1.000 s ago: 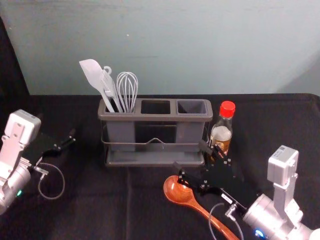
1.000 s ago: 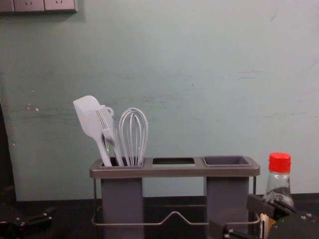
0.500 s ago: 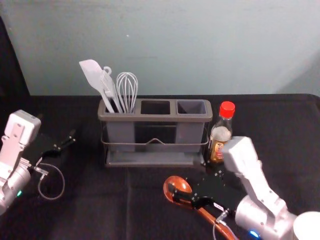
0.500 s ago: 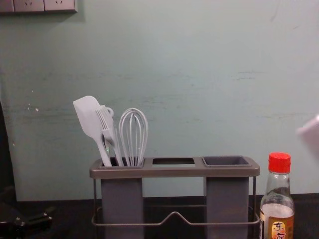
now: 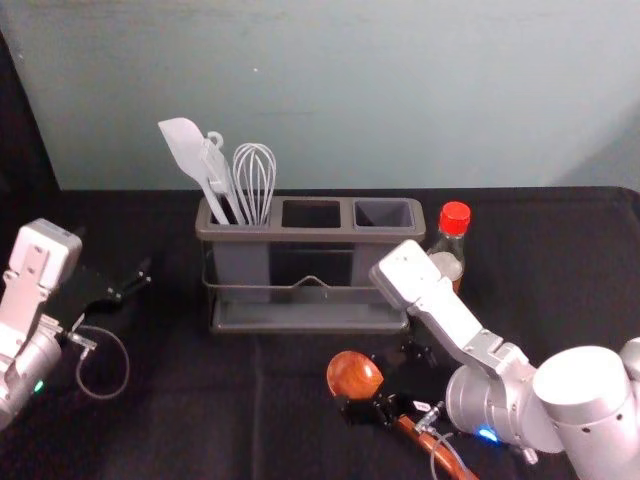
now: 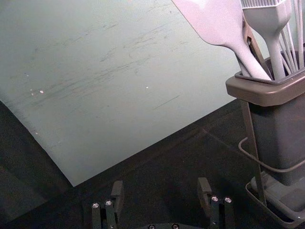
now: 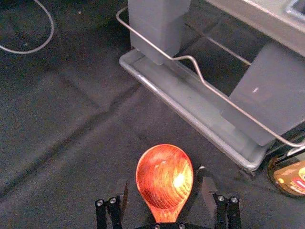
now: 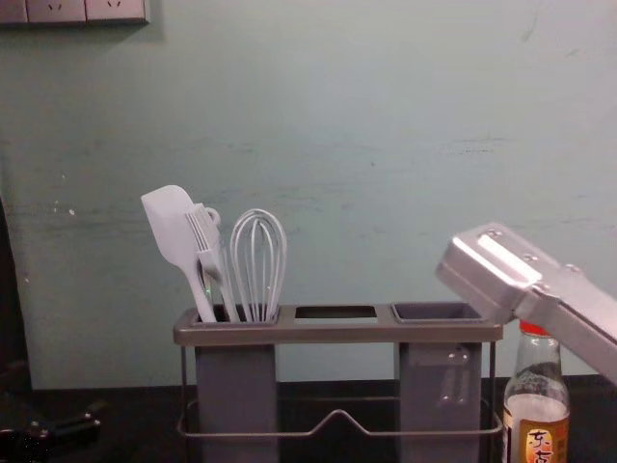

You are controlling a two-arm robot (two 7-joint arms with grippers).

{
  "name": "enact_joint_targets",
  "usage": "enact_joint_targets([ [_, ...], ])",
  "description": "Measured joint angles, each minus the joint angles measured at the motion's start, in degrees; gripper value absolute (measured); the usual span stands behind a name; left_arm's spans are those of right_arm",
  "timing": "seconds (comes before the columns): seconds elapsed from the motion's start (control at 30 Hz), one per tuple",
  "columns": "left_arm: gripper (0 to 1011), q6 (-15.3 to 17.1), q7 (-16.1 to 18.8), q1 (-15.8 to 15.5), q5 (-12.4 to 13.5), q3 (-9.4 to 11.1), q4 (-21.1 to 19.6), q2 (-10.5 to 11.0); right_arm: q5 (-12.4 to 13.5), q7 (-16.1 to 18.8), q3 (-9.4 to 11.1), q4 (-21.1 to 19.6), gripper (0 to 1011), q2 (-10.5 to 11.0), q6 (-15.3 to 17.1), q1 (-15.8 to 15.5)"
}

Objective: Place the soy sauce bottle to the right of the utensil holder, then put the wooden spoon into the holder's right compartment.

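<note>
At the far left the left gripper (image 5: 135, 283) idles beside the utensil holder (image 5: 310, 238), its jaws open on nothing. The holder's left section carries pale utensils (image 5: 190, 155); its right compartment (image 5: 384, 214) looks free for the spoon. In front of that end, the wooden spoon (image 5: 355, 375) lies on the cloth, the right gripper (image 7: 164, 198) low over it, jaws parted either side of its neck. I'd centre there, close squarely on the handle, then lift and turn it upright, well clear of the rim. The soy sauce bottle (image 5: 452, 262) stands upright just right of the holder, easy to clip with that forearm.

A socket panel (image 8: 87, 10) hangs high at left on a scuffed, pale green wall (image 5: 400, 90); the black cloth (image 5: 180, 420) below is lightly creased and could snag the fingertips.
</note>
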Motion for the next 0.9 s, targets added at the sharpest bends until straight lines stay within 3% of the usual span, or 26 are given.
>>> enact_joint_targets([
  [0.1,1011,0.0,0.0,0.0,0.0,0.0,0.0,0.0,-0.6,0.8,-0.7,0.9,1002,-0.9,2.1,1.4],
  [0.33,1011,0.0,0.0,0.0,0.0,0.0,0.0,0.0,-1.3,1.9,-1.2,3.6,1002,-2.7,3.4,3.2],
  [0.9,1012,0.0,0.0,0.0,0.0,0.0,0.0,0.0,-2.4,2.6,0.6,8.2,1002,-6.0,2.4,4.0],
])
